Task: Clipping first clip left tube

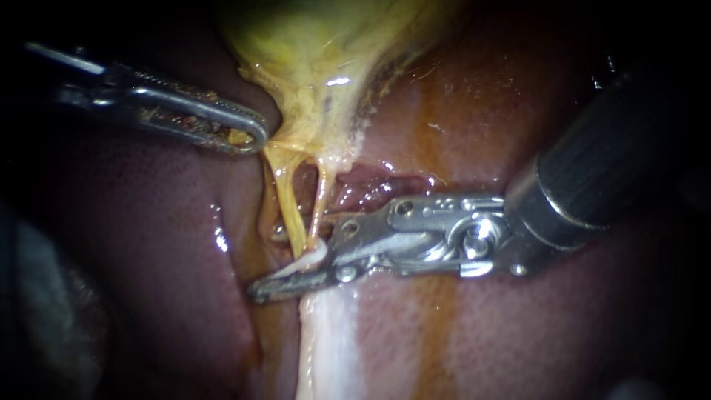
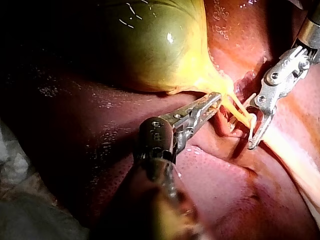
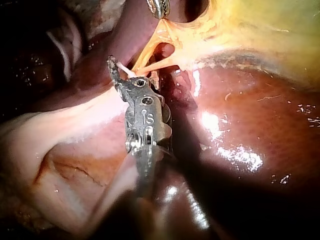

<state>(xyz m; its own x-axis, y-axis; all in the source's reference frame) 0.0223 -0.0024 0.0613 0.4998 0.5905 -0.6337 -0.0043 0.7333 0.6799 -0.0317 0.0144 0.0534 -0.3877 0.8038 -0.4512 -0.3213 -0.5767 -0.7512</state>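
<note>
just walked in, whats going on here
The left instrument has its jaws shut on the narrow end of the gallbladder, just above two thin tubes. The right instrument carries a white clip in its jaws and has it around the left tube, over the liver. The clip does not look squeezed closed yet.

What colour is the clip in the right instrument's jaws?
White; the clip shows best in endoscope view.

Yellow-green gallbladder [image 2: 160, 45], dark red liver [image 1: 148, 244] (finely speckled), white clip [image 1: 309, 258]
</note>
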